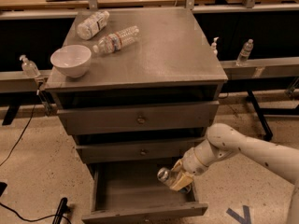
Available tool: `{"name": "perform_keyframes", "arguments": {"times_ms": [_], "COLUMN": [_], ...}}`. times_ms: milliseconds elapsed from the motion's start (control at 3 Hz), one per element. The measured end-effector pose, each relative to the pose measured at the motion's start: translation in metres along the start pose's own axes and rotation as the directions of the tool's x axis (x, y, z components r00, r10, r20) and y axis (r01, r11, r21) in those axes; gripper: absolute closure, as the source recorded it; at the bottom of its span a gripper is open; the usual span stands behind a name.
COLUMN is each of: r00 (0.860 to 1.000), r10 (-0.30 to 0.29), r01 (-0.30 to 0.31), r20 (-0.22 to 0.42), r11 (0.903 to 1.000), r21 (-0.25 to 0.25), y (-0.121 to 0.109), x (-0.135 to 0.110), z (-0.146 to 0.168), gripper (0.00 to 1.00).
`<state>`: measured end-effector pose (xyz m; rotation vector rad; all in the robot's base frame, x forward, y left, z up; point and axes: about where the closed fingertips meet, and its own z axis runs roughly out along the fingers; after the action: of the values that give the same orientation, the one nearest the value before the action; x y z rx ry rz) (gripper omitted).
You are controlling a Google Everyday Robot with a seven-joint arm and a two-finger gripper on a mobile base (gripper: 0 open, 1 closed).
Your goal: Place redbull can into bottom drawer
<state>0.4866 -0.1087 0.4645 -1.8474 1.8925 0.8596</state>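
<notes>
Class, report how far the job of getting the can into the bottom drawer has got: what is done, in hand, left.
Done: the bottom drawer stands open and the gripper holds the can. In hand: the can hangs over the drawer's right side. Left: lower it, release it, withdraw.

The single white arm [266, 154] enters the view from the right edge at about 4 o'clock and runs up and left to a rounded elbow [222, 138], the highest part of the limb that shows. From the elbow the forearm [205, 154] slopes down toward 7 o'clock, narrowing into a ringed wrist [192, 163]. The gripper [179, 180] sits at the end of it, low in the view at roughly 5 o'clock from centre, pointing down and left. Its tan fingers [179, 184] are closed around the redbull can [164, 175], which juts out toward 9 o'clock, tilted with its top up and left.
</notes>
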Motion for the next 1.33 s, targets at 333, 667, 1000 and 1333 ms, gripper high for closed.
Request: {"name": "perform_keyframes", "arguments": {"times_ms": [333,667,1000,1333], "r00": [0.996,0.987,0.976,0.973], "r10": [0.043,0.045,0.032,0.03], "r01": [-0.052,-0.082,-0.094,-0.097], "r20": [0.074,0.156,0.216,0.227], "r11": [0.9919,0.9683,0.9545,0.9519], "r21": [0.116,0.236,0.283,0.29], "y": [-0.036,-0.072,-0.091,-0.095], "x": [0.036,0.075,0.096,0.103], "z": [0.043,0.076,0.093,0.099], "gripper": [1.0,1.0,1.0,1.0]}}
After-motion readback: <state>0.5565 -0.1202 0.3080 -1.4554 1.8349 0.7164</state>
